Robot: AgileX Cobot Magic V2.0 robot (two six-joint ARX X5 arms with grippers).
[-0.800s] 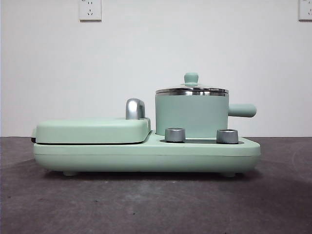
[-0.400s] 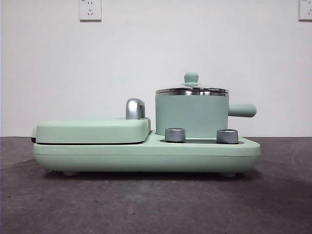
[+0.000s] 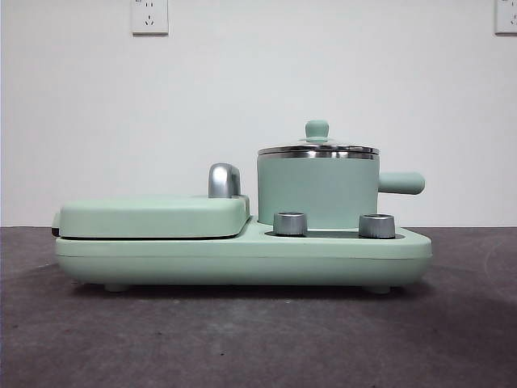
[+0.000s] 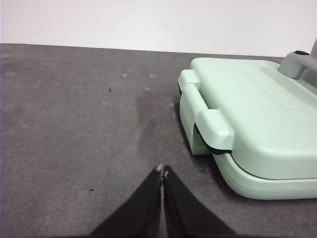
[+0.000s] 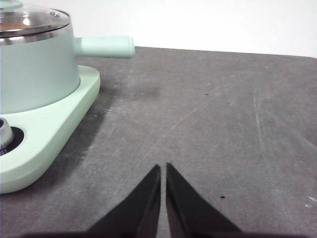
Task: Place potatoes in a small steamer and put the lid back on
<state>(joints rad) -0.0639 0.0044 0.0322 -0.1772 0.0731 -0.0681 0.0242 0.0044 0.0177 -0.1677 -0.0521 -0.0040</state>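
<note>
The small steamer (image 3: 317, 192) stands on the right of a mint-green cooker base (image 3: 242, 255), side handle pointing right. The glass lid (image 3: 317, 149) with its green knob sits on the steamer. The steamer (image 5: 37, 64) and lid (image 5: 29, 20) also show in the right wrist view, with something orange-brown faintly visible through the glass. The potato is otherwise out of view. My left gripper (image 4: 162, 171) is shut and empty above the table beside the griddle end. My right gripper (image 5: 163, 167) is shut and empty above the table beside the steamer end. Neither gripper shows in the front view.
The flat mint-green griddle (image 3: 153, 217) with a chrome handle (image 3: 224, 179) lies closed on the base's left, also in the left wrist view (image 4: 257, 119). Two steel knobs (image 3: 290, 224) (image 3: 376, 225) sit on the base front. The grey table (image 3: 242, 339) stretches around it.
</note>
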